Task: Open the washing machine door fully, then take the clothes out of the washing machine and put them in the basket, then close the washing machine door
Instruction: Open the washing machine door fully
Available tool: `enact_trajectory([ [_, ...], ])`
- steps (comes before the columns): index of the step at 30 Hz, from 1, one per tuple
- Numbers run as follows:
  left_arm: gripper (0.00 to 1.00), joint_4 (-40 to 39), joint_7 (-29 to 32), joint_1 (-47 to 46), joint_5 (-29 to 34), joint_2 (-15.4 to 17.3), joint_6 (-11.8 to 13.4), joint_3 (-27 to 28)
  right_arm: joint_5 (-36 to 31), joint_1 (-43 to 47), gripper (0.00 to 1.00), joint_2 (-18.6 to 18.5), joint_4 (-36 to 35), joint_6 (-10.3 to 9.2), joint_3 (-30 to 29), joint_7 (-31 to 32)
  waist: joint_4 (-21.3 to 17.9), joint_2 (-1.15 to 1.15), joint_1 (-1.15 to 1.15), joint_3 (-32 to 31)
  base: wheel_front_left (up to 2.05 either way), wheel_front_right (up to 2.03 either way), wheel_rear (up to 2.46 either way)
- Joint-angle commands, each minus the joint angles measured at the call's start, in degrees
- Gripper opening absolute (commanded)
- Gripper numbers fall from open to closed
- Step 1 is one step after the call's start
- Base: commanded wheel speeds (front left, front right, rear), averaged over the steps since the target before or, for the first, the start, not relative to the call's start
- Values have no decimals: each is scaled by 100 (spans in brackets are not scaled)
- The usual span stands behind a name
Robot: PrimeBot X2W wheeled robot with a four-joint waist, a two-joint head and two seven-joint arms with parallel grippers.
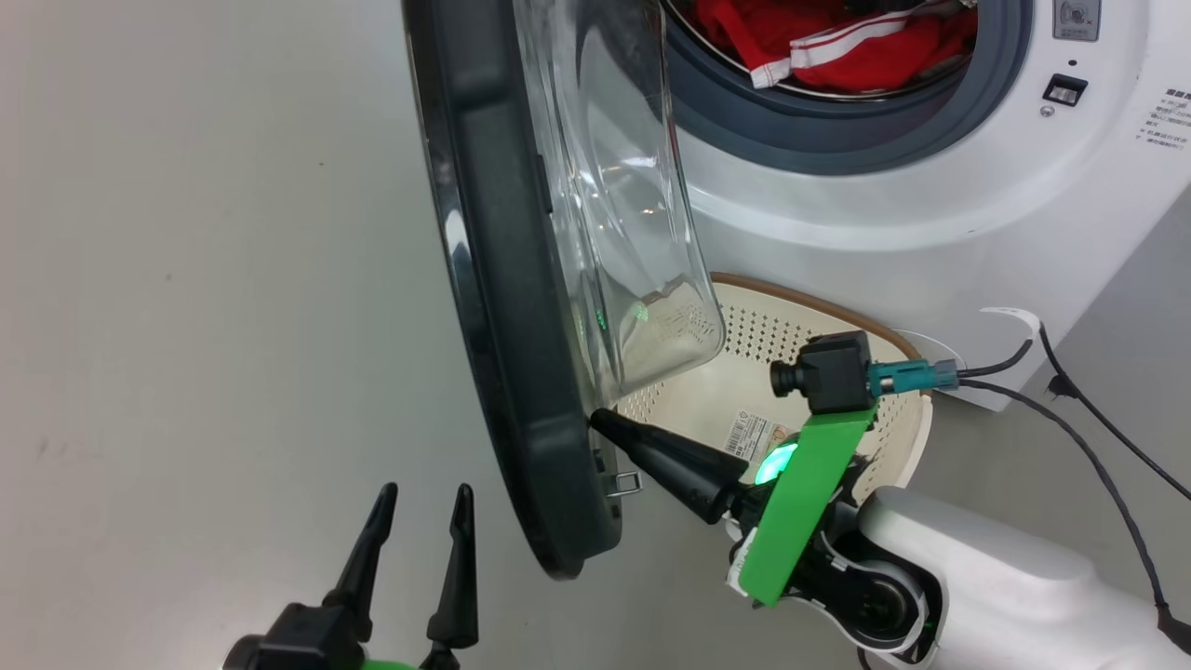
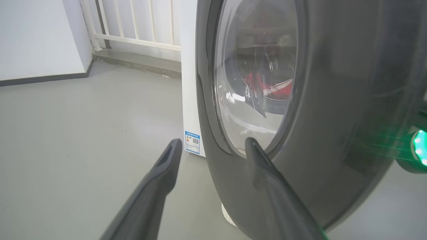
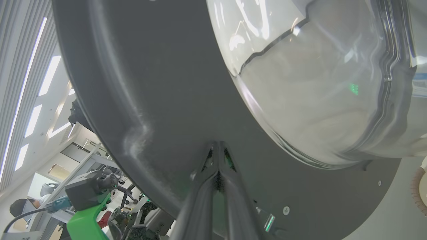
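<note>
The washing machine door stands swung out edge-on, its glass bowl facing the white washing machine. Red clothes with white trim lie in the drum. The cream basket sits on the floor under the opening, partly behind the glass. My right gripper is shut, its tip pressed against the door's inner frame near the latch. My left gripper is open at the lower left, on the door's outer side, one of its fingers across the ring.
Black cables run over the floor right of the machine. A white railing and a wall lie beyond the washer's side. A person sits far off in the right wrist view. Grey floor spreads to the left.
</note>
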Motion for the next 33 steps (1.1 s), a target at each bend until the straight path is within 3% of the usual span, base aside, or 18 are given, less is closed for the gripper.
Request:
enact_trajectory([
  [1,100,-110,-45,-1,-8,50,25,209,0,-62,0,153,-134,41,22,-43,12,0,0,-17,0,0,0],
  [10,100,-90,-45,56,39,50,1,285,43,-71,0,299,-73,41,112,-133,43,0,0,-127,0,0,0],
  [17,100,-85,-45,72,73,50,-19,358,-74,-13,0,195,103,41,154,-372,-38,0,0,-162,0,0,0],
  [18,100,-73,-45,70,85,50,-37,373,-96,13,13,166,153,41,164,-419,-60,0,0,-172,0,0,0],
  [19,100,-61,-45,66,96,50,-56,391,-118,41,36,136,203,41,177,-463,-83,0,0,-179,0,0,0],
  [21,100,-31,-45,57,121,50,-92,437,-141,109,58,79,304,41,203,-538,-146,0,0,-202,0,0,0],
  [22,100,-18,-45,55,136,50,-110,459,-138,149,89,50,363,41,205,-572,-175,0,0,-208,0,0,0],
  [23,100,-10,-45,52,146,50,-123,484,-140,180,100,24,414,41,215,-597,-209,0,0,-212,0,0,0],
  [33,100,96,-45,-18,255,50,-277,676,-418,515,100,-269,896,41,208,-807,-404,0,0,-260,0,0,0],
])
